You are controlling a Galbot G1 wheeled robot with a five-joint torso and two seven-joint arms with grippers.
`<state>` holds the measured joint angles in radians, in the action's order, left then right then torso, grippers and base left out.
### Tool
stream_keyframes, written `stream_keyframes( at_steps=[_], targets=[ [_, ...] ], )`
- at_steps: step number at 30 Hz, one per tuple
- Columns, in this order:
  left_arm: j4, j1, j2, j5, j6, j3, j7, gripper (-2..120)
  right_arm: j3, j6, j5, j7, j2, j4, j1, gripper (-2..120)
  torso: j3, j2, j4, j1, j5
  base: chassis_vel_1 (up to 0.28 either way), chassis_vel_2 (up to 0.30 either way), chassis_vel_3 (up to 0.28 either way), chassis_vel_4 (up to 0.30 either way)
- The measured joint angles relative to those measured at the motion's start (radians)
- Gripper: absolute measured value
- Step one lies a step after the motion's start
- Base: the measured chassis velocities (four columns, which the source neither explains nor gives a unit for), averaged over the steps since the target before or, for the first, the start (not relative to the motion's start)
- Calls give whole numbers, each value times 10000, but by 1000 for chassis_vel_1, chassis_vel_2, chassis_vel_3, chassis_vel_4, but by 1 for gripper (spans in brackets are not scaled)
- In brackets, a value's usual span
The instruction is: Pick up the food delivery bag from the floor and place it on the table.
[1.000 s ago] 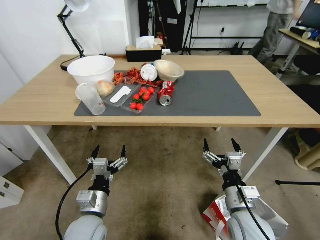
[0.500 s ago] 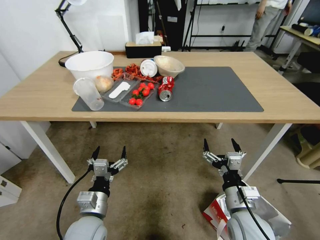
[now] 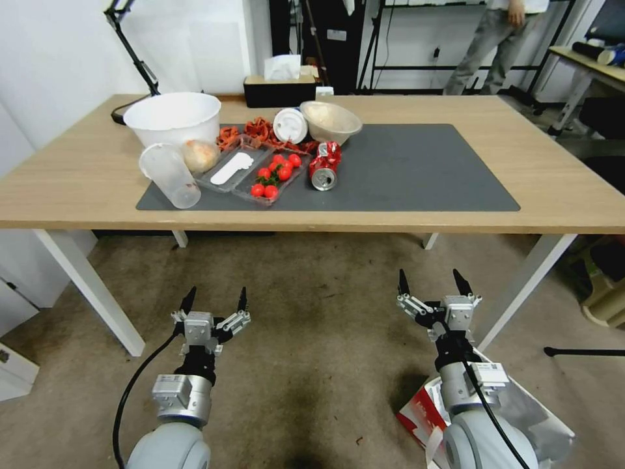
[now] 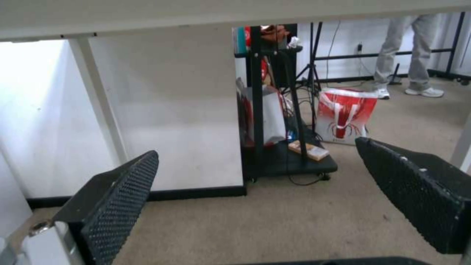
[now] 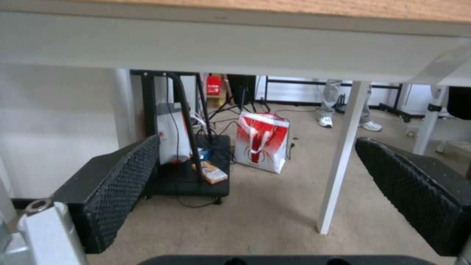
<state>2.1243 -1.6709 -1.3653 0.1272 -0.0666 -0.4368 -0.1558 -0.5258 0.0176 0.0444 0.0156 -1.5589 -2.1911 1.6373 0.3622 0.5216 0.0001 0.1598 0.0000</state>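
The food delivery bag (image 3: 527, 413) lies on the floor (image 3: 312, 339) at the lower right of the head view, its red side and silver foil lining showing; my right arm covers much of it. My right gripper (image 3: 433, 286) hangs open and empty above the carpet, ahead of the bag and not touching it. A little lower my left gripper (image 3: 215, 303) is open and empty too. The table (image 3: 78, 189), light wood on white legs with a dark grey mat (image 3: 416, 169), stands just beyond both grippers. Each wrist view looks under the tabletop between spread fingers (image 4: 117, 198) (image 5: 123, 184).
On or beside the mat's left half are a white bowl (image 3: 172, 117), a clear cup (image 3: 169, 176), tomatoes in a tray (image 3: 273, 179), a crushed red can (image 3: 323, 168) and a beige bowl (image 3: 330, 120). A white table leg (image 3: 524, 286) stands right of my right gripper. Another red-and-white bag (image 5: 262, 147) stands beyond the table.
The whole picture has shifted: the table sits a little higher and closer in view, so the camera moved. Both grippers hold the same open pose.
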Motion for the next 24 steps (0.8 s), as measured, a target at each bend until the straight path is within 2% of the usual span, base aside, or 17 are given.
stream_keyframes(
  at_steps=[24],
  targets=[
    [-42,60,-6,-79,82,8,35,100,-66,-94,-94,123,171,83,-208,100,-625,-991,0,-364,0,0,0,0,0]
  ],
)
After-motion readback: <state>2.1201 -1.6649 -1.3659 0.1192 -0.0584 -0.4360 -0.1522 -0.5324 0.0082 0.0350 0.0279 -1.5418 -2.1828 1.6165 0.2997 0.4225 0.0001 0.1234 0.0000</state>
